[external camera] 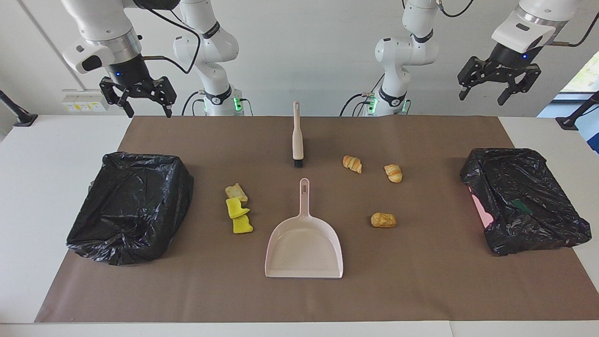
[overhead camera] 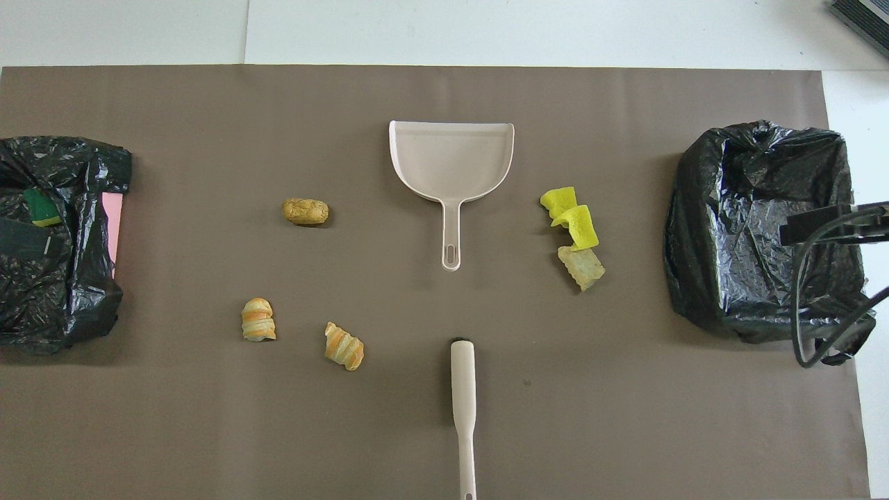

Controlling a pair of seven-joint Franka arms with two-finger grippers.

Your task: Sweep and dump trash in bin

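Both arms wait raised: the left gripper (external camera: 497,86) and right gripper (external camera: 140,99) hang wide open and empty. The brush (external camera: 297,139) lies nearer the robots than the dustpan (external camera: 304,248). Pastries (external camera: 352,164) sit toward the left arm's end, sponges (external camera: 239,215) toward the right arm's. Scattered trash may roll away when swept, or spill short of a bin (external camera: 131,206).

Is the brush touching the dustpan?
Apart. The overhead view shows bare brown mat between the brush head and the tip of the dustpan handle; the facing view shows the same gap.
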